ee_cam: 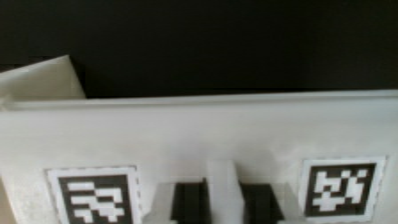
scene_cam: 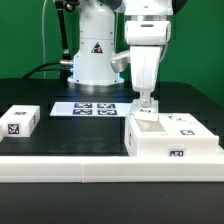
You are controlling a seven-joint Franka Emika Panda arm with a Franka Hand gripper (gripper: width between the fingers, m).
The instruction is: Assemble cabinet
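— Where's the large white plastic cabinet box (scene_cam: 172, 138)?
— On the black counter (scene_cam: 80, 128), at the exterior view's right. The fingers (scene_cam: 146, 100) are at its top edge; whether they're clamped, I cannot tell.
— Advice?
— Set them square to that edge and press straight down, no tilting.

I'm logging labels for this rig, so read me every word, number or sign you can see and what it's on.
No words or numbers are readable.
Triangle warning sign, symbol too small to read: on the robot base.
Black-and-white square tags, patterns only, no text: on the cabinet, marker board and small block.
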